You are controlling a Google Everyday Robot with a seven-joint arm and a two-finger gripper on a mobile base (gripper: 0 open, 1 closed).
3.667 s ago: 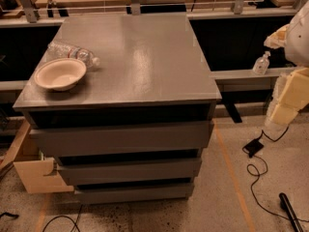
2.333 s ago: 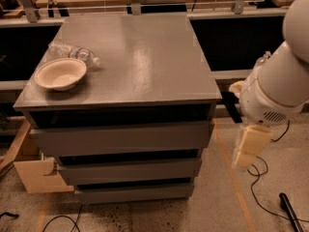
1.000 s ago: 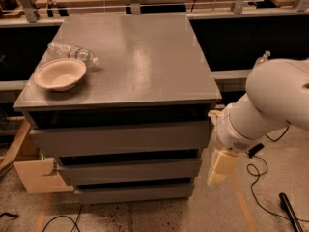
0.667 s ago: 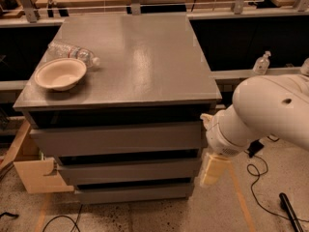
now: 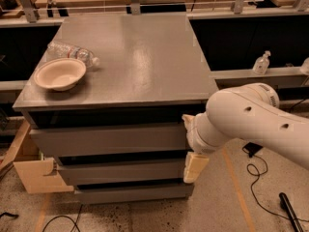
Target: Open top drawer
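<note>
Directly under the flat top of the grey cabinet [image 5: 140, 57] sits the top drawer [image 5: 111, 139], its plain grey front spanning nearly the whole width of the cabinet, with a dark gap between it and the cabinet's top. Two more grey drawer fronts [image 5: 120, 170] lie below it on the cabinet's front. The gripper [image 5: 194, 164] is at the cabinet's front right corner, against the right ends of the drawer fronts, and hangs down from the level of the top drawer. It is wide open. The thick white arm [image 5: 251, 120] reaches in from the right of the cabinet. On the cabinet's top, near its left edge, a pale bowl [image 5: 59, 74] stands upright, and a clear plastic bottle [image 5: 70, 52] lies on its side just behind it. A cardboard box [image 5: 36, 175] sits low at the cabinet's left side. Black cables [image 5: 260, 187] lie on the floor to the cabinet's right.
</note>
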